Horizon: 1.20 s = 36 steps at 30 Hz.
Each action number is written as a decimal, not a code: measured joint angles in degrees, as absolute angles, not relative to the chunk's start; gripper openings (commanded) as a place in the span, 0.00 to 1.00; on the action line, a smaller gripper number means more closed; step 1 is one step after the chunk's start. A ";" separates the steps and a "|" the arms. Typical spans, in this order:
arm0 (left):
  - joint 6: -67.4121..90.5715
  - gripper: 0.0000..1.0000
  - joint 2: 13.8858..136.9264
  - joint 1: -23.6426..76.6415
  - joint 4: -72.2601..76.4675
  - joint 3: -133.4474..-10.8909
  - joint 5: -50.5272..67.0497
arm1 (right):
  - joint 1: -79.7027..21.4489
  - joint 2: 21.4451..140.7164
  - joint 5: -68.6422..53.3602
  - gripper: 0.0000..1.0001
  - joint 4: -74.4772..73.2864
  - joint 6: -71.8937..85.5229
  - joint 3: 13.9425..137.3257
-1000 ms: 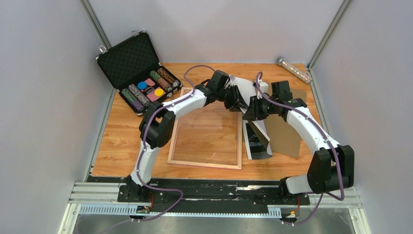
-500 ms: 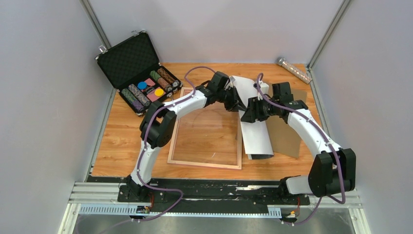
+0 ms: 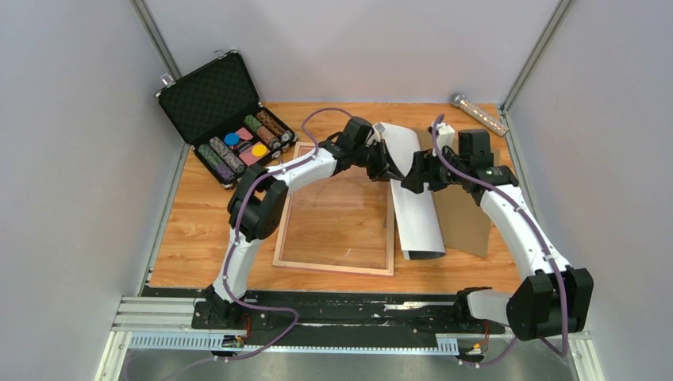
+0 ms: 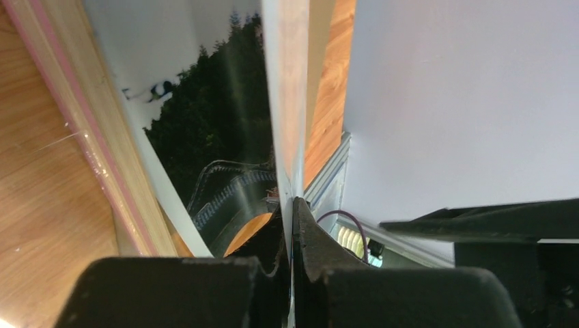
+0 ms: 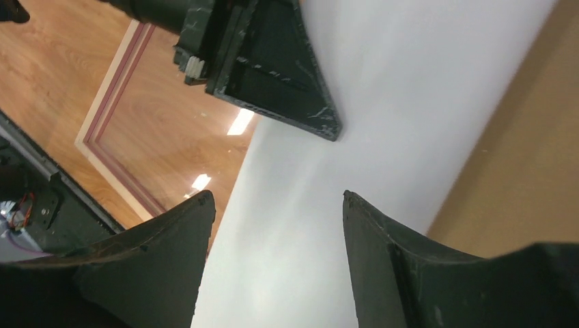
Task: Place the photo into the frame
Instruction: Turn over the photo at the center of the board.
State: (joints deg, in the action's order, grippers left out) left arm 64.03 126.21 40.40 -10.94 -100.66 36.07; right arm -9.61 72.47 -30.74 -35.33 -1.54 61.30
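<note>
Photo (image 3: pixel 419 218) lies outside the frame (image 3: pixel 333 267), alongside its right rail, white back up. Its far end is lifted off the surface (image 3: pixel 198 238) and its near end curls. Part of it rests over a brown backing board (image 3: pixel 467 226) on the right.

Left gripper (image 3: pixel 390 167): closed tight on the photo's raised left edge. The left wrist view shows both fingers pressed flat against the sheet, with the printed side, dark trees and a stretch of wall, facing down toward the pink rail of the frame.

Right gripper (image 3: pixel 411 178): jaws stand wide apart and hold nothing. In the right wrist view its fingers (image 5: pixel 171 253) straddle the white back of the photo. Contact with the sheet cannot be confirmed. It sits just beside the left gripper.

Frame: flat on the surface, centre-left, pane clear, wood grain visible through it, nothing inside.

Other items: an open black foam-lined case (image 3: pixel 208 95) with stacked chips at the far left corner, and a clear tube (image 3: pixel 478 113) at the far right corner.
</note>
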 measured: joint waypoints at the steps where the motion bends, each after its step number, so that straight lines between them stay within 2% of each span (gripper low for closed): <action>1: 63.94 0.00 126.21 40.38 -10.37 -100.66 36.47 | -8.95 71.92 -30.24 0.67 -35.33 -1.54 61.67; 14: 65.93 0.00 122.28 41.43 -0.54 -100.51 43.27 | 9.39 69.73 -27.77 0.66 -33.74 0.40 65.21; 24: 64.79 0.00 111.18 42.76 0.43 -99.50 46.15 | 12.73 69.10 -28.84 0.66 -31.79 1.87 64.47; 30: 56.36 0.00 102.72 40.64 -6.17 -97.91 47.00 | 12.97 68.95 -28.99 0.66 -30.94 2.13 63.66; 36: 39.83 0.00 98.54 30.70 -22.11 -97.45 48.18 | 12.97 68.45 -28.97 0.66 -30.39 2.35 61.71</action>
State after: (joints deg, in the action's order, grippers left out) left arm 39.83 98.54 30.70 -22.11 -97.45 48.18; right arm 12.97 68.45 -28.97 -30.39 2.35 61.71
